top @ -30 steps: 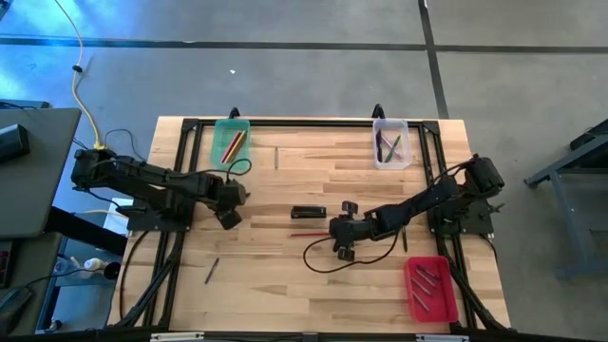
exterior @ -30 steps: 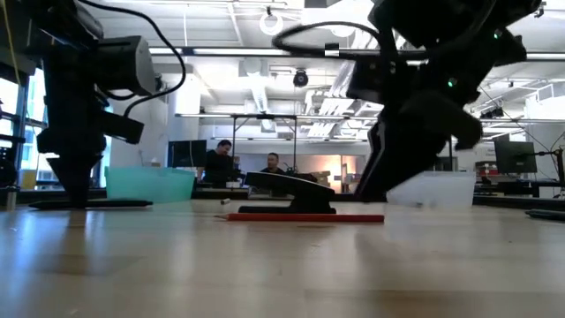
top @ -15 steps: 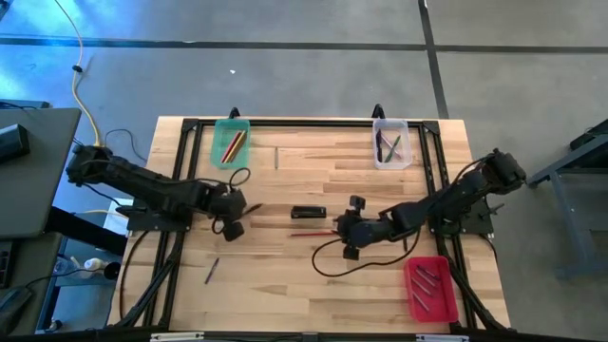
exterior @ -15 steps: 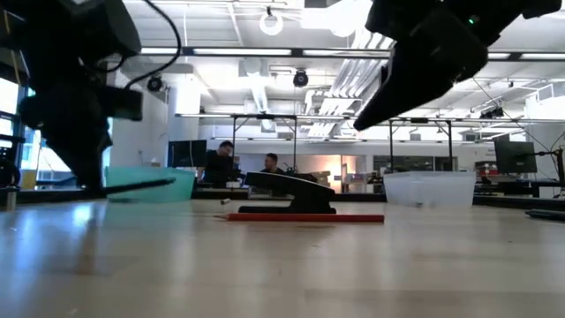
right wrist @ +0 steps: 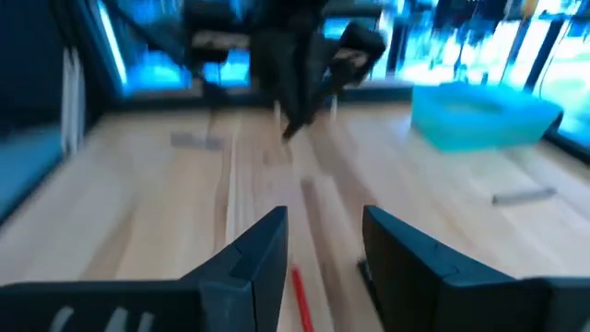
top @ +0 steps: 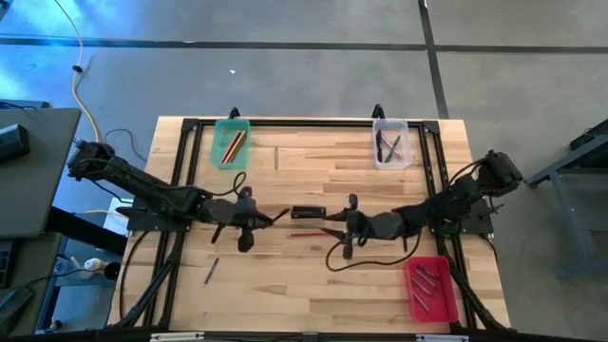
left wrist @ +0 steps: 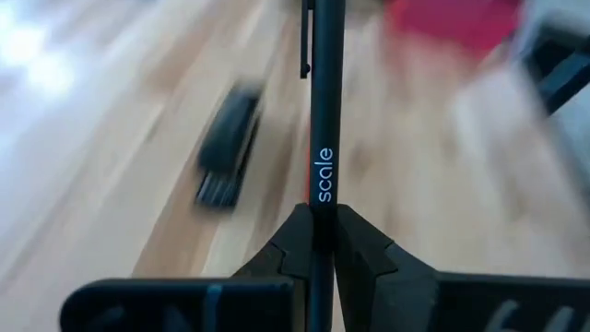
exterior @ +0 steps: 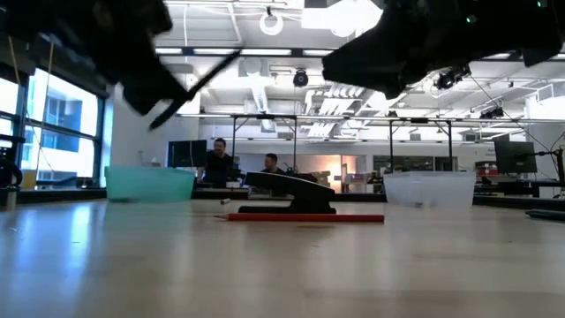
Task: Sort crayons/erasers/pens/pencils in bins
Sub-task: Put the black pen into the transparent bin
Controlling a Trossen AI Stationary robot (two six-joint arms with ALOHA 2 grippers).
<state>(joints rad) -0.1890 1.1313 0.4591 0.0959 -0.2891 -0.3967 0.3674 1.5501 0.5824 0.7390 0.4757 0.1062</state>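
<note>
Here the green bin (top: 231, 142) holds pencils (top: 234, 145), the red bin (top: 429, 289) pens (top: 427, 281)

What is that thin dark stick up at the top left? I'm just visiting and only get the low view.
Observer: It's a black pen with "scale" printed on it. The left wrist view shows the left end effector shut on it.
Visitor: Is the other arm holding something too?
Observer: No. In the right wrist view the right end effector is open with nothing in it, and the red pencil lies on the table by its fingers.
Visitor: What's inside the green tub at the back?
Observer: From above, the green bin holds a few pencils, red and yellowish.
</note>
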